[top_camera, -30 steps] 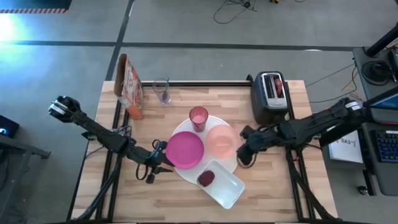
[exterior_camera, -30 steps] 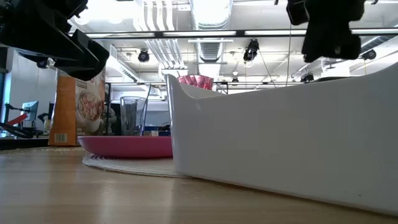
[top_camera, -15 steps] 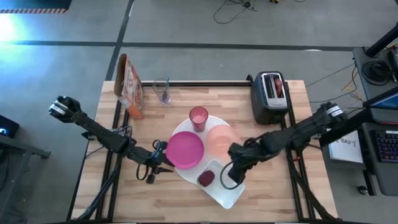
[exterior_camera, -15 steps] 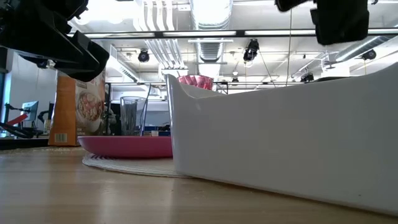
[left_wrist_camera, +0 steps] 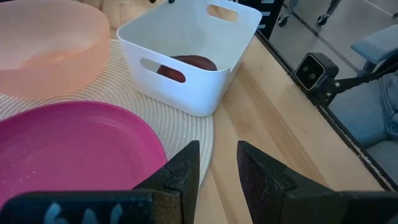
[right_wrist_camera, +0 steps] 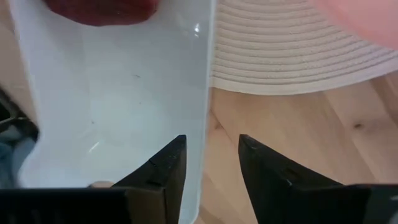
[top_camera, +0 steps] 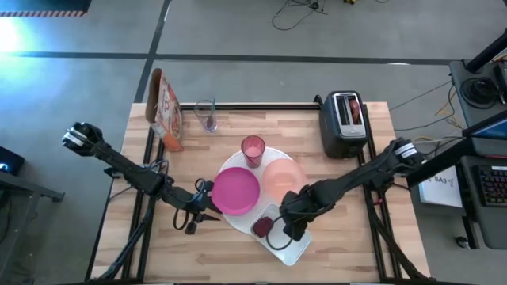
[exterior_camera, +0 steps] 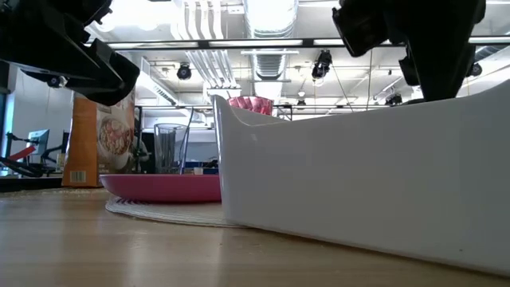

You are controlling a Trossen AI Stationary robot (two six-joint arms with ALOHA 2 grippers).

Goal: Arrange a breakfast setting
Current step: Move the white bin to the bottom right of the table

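A: Two arms are working over the wooden tabletop [top_camera: 238,253]; ceiling lights are glowing behind.
B: Right end effector [top_camera: 287,229] is hanging open astride the white bin's [top_camera: 293,241] wall; fruit [top_camera: 262,227] is lying inside. Left end effector [top_camera: 207,207] is sitting slightly parted beside the magenta plate [top_camera: 235,191].

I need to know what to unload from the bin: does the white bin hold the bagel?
No, the white bin holds only a dark red round fruit.

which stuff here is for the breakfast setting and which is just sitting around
For the setting: magenta plate, pale pink bowl, pink tumbler, clear glass, dark red fruit, white bin.

Just lying about: toaster, cereal box.
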